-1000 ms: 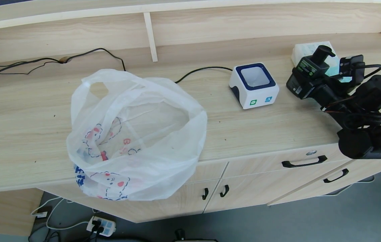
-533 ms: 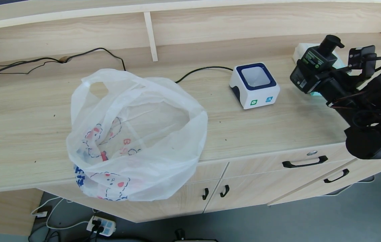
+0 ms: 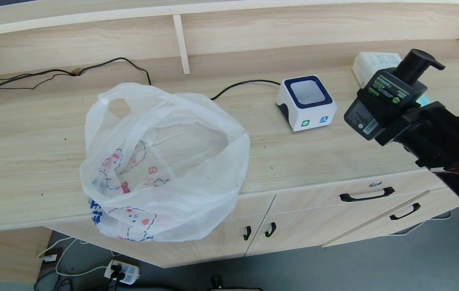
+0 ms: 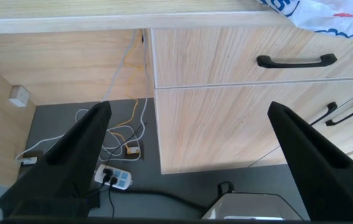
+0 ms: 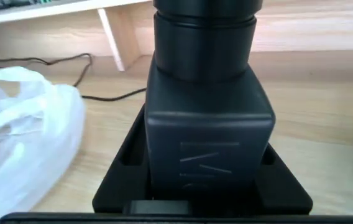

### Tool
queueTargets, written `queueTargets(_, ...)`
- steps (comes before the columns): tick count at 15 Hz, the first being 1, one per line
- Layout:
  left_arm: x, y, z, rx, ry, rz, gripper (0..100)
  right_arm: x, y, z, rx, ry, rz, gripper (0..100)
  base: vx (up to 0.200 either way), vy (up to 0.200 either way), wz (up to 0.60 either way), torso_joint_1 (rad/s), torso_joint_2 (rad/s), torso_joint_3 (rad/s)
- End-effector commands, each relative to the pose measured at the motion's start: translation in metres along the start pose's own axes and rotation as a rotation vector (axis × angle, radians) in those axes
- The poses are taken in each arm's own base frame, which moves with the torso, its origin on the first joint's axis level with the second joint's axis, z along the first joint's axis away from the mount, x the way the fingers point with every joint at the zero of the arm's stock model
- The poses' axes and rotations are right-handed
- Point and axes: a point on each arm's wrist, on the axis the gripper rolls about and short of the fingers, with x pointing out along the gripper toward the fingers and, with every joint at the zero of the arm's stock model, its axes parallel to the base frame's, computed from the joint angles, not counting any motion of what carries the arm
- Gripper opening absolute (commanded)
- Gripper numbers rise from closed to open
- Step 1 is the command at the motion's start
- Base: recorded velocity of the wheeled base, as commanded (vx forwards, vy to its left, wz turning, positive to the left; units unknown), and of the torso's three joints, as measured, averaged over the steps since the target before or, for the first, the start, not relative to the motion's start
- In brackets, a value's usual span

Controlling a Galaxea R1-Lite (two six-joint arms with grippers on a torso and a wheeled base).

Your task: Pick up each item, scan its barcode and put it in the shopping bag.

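The pale, wood-grain table (image 3: 334, 149) carries everything at working height. On it the thin, crinkled, translucent white plastic shopping bag (image 3: 164, 161), printed with cartoons, slumps near the front edge. Its mouth gapes upward, probably so that items can be dropped in. The right gripper (image 3: 405, 121) has its fingers clamped on the matte black, square-shouldered pump bottle (image 3: 387, 95). The bottle is held tilted in the air, off the table, beside the glossy white, blue-topped plastic cube scanner (image 3: 306, 103), likely to bring the label's barcode toward the upturned window. Behind the bottle lies a soft white wrapped pack (image 3: 375, 64). The left gripper (image 4: 187, 112) hangs idle before the drawers (image 4: 238, 59), fingers apart.
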Motion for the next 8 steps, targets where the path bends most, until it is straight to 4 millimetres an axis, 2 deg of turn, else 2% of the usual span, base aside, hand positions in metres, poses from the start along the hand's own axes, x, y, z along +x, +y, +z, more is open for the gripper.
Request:
queueTargets(1,0.000,0.000,0.000,0.002,0.001,0.000,100,-0.024,0.034,0.030,0.143,-0.059,0.099,0,0.000,0.000,0.00,0.000,0.00,0.000)
queueTargets(3,0.000,0.000,0.000,0.002,0.001,0.000,100,-0.019,0.047,0.031,0.296,-0.060,0.164,0,0.000,0.000,0.00,0.000,0.00,0.000)
queueTargets(4,0.000,0.000,0.000,0.002,0.001,0.000,100,-0.022,0.063,0.032,0.459,-0.039,0.232,0,0.000,0.000,0.00,0.000,0.00,0.000)
queueTargets(5,0.000,0.000,0.000,0.002,0.001,0.000,100,-0.023,0.072,0.041,0.571,-0.051,0.290,0,0.000,0.000,0.00,0.000,0.00,0.000)
queueTargets(8,0.000,0.000,0.000,0.006,-0.001,0.000,100,-0.013,0.096,0.057,0.646,-0.071,0.508,0,0.000,0.000,0.00,0.000,0.00,0.000)
